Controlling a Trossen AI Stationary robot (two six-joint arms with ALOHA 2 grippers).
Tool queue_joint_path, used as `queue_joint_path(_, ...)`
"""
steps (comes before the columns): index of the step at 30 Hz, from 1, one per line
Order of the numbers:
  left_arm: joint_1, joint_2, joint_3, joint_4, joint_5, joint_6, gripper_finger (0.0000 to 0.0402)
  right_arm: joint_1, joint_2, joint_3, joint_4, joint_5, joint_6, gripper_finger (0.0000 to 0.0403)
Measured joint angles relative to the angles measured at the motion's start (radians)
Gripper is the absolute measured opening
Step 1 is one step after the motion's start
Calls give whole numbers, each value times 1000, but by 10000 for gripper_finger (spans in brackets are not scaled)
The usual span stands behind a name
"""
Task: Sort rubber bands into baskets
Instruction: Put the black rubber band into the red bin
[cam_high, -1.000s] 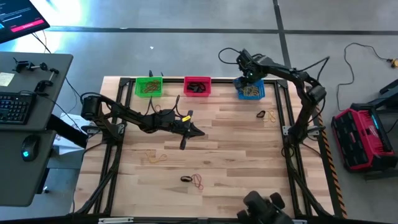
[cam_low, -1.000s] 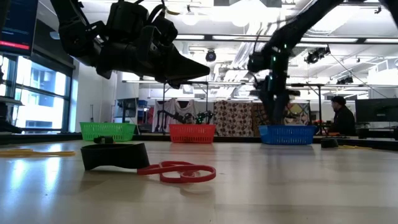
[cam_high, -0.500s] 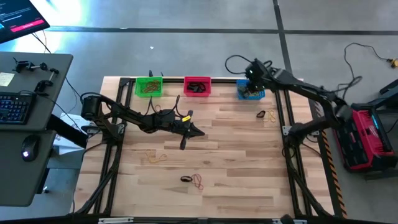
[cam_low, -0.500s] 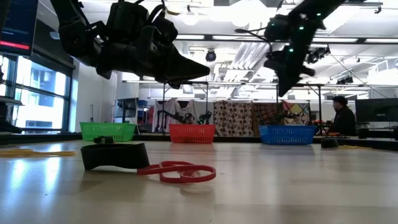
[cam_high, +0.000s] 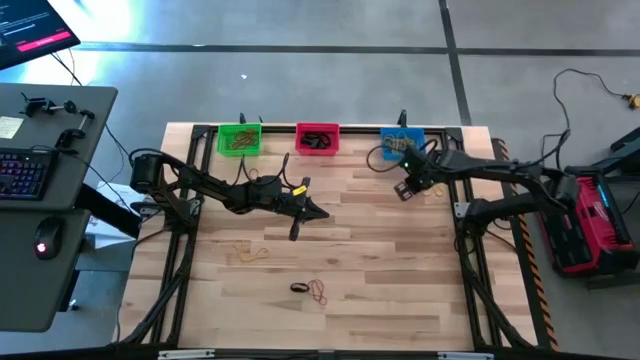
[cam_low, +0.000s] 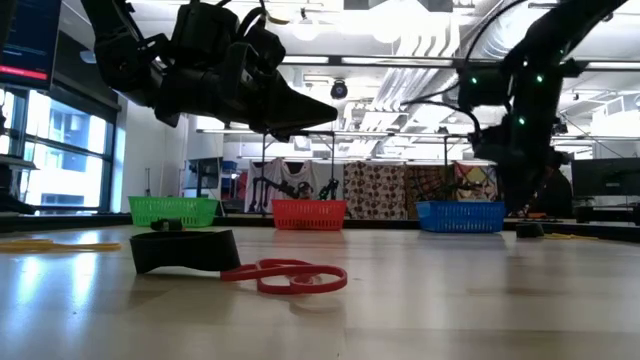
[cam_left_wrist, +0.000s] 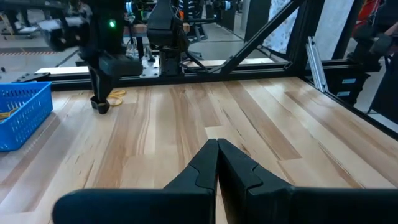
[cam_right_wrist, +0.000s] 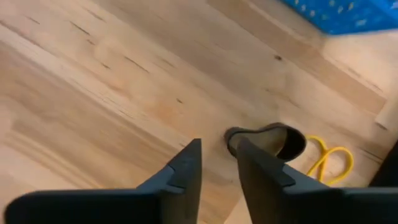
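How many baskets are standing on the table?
3, in one row along the table's far edge: the green basket leftmost, the red basket in the middle, the blue basket rightmost. None seems hidden.

In the high view, the rubber bands in the green basket (cam_high: 239, 140), red-pink basket (cam_high: 317, 139) and blue basket (cam_high: 399, 141) are too small to count. The right arm's gripper (cam_high: 404, 188) covers the black band (cam_right_wrist: 267, 139) near the table's right edge. The right wrist view's edge cuts off the blue basket.
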Motion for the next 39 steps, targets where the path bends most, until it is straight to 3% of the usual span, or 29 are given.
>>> queue_joint_path(10,0,0,0,0,0,-17,0,1,0,-60,41,54,5,146)
queue_joint_path(28,0,0,0,-2,0,-18,0,1,8,-60,81,47,24,144)
queue_joint_path(36,0,0,0,-3,0,-18,0,1,128,-60,110,49,23,142)
queue_joint_path(39,0,0,0,-3,0,-18,0,1,168,-55,121,53,15,123)
